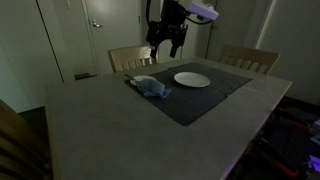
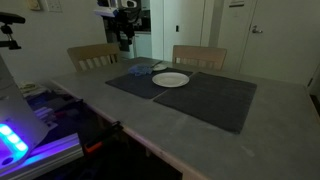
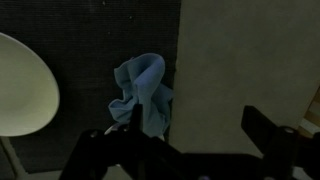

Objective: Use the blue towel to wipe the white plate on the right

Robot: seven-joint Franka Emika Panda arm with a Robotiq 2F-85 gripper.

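A crumpled blue towel (image 1: 151,87) lies on the dark placemat (image 1: 195,100), to the left of a white plate (image 1: 191,79). Both also show in an exterior view, towel (image 2: 141,70) and plate (image 2: 171,80). My gripper (image 1: 165,47) hangs open and empty well above the table, over the towel's side of the mat; it also shows in an exterior view (image 2: 124,41). In the wrist view the towel (image 3: 142,95) lies at the mat's edge, the plate (image 3: 25,85) is at the left, and my open fingers (image 3: 185,135) frame bare table beside the towel.
Two wooden chairs (image 1: 131,57) (image 1: 250,58) stand at the table's far side. A second dark placemat (image 2: 210,98) lies beside the first. The grey tabletop (image 1: 110,130) stretches toward the near edge. Equipment with blue lights (image 2: 15,140) sits near one table side.
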